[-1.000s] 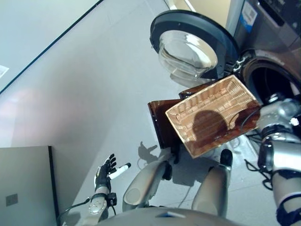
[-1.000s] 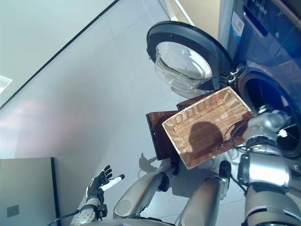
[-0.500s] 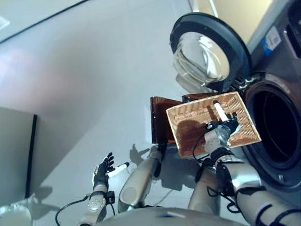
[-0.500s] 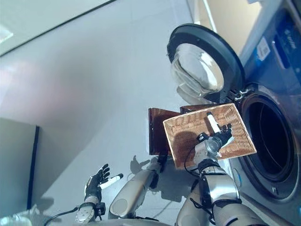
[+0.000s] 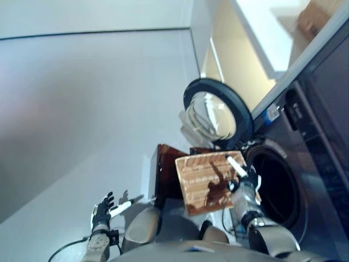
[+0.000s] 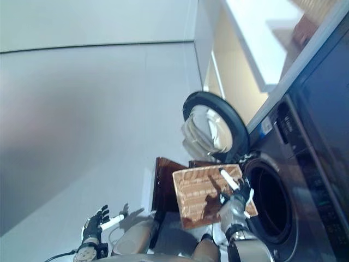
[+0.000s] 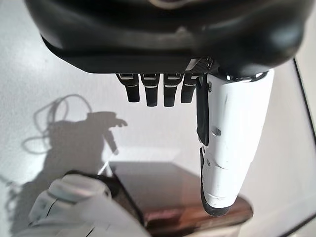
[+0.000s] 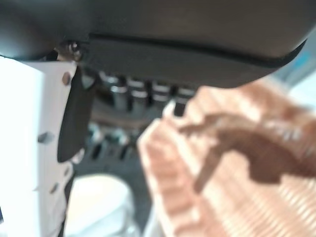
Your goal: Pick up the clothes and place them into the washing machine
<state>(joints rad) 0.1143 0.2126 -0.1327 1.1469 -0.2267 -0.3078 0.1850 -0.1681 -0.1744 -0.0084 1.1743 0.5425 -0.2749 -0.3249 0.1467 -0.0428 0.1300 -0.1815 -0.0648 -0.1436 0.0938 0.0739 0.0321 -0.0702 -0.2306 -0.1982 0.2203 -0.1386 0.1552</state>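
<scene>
The shallow wicker basket rests on the low dark brown box beside the washing machine, and I see no clothes in it. My right hand is open over the basket's edge nearest the drum, thumb stretched out and holding nothing. In the right wrist view its fingers are straight, mostly past the wicker's edge. My left hand hangs low at the left, open and empty over the floor. In the left wrist view its fingers are straight, with the box beyond them.
The washing machine's round door stands open behind the basket. The dark drum opening lies just right of my right hand. The machine's dark front panel runs up the right side. Open grey floor lies to the left.
The camera has swung up and away, so the whole scene looks smaller. My right hand came out from behind the basket's drum-side edge and is now over the basket. The left hand stays open.
</scene>
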